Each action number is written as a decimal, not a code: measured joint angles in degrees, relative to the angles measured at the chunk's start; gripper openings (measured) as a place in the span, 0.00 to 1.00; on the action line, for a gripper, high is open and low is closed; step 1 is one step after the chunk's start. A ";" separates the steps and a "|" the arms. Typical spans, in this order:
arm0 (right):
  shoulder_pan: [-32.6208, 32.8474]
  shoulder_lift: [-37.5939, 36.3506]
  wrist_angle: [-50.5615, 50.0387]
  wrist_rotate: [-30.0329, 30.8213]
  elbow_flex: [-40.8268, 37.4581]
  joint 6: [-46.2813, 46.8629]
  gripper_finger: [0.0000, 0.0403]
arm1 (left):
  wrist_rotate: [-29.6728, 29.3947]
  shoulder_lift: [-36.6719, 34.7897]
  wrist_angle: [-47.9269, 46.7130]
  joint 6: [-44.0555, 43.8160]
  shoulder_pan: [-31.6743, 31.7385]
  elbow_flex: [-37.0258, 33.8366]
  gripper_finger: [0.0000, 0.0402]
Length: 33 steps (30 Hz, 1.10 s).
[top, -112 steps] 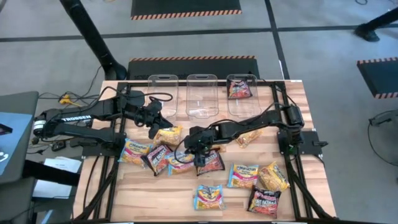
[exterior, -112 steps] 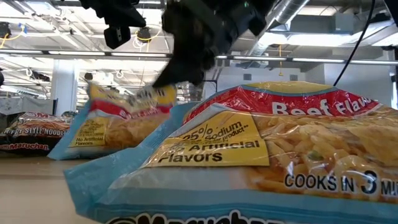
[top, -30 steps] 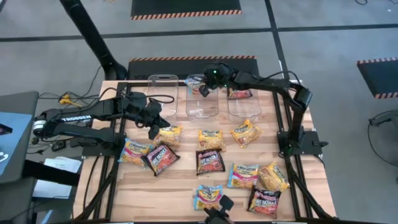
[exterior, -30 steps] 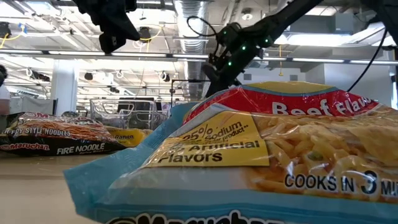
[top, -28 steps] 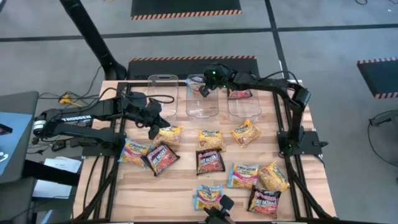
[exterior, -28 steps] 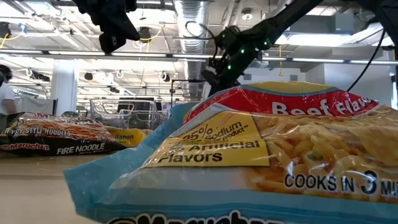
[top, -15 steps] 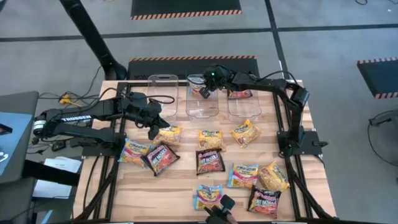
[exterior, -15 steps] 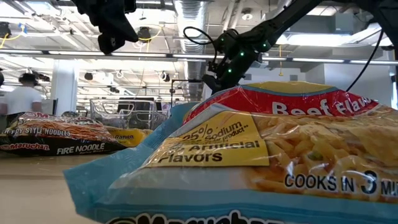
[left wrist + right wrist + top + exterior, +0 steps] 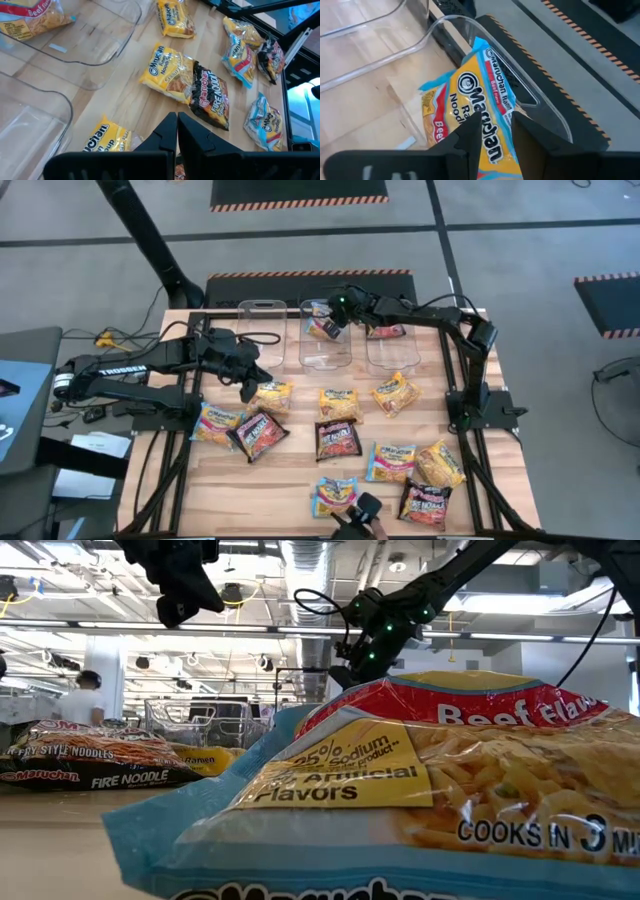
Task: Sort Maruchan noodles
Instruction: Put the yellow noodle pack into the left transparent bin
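The right gripper (image 9: 327, 326) hangs over the middle clear bin (image 9: 325, 350) at the far edge of the wooden surface (image 9: 290, 480), its fingers (image 9: 470, 131) spread to either side of a light blue and yellow Maruchan packet (image 9: 470, 107). In the right wrist view that packet lies against the bin's curved wall, tilted, and whether the fingers touch it cannot be told for sure. From above, the same packet shows as a small bright patch just under the gripper, inside the middle bin.

The right-hand bin (image 9: 392, 345) holds a black-red packet (image 9: 386, 331). The left-hand bin (image 9: 262, 330) stands beside the left gripper (image 9: 250, 385), which hovers high over the surface with its fingers pressed together, above a yellow-orange packet (image 9: 271, 396).

The other noodles lie scattered on the surface nearer the camera: a second yellow-orange packet (image 9: 339, 402) and a third (image 9: 396, 393) in the middle row, a black-red packet (image 9: 338, 439) below them, and another black-red one (image 9: 257, 433) beside a blue and yellow packet (image 9: 217, 421) on the left. Along the near edge rest a blue packet (image 9: 390, 461), a yellow-orange one (image 9: 439, 464), a black-red one (image 9: 425, 503) and a blue one (image 9: 335, 494), which fills the low view.
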 joint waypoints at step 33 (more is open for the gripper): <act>11.41 -24.44 -9.99 -0.07 0.00 -4.34 0.37 | -3.05 0.00 -2.76 -2.47 0.31 0.00 0.35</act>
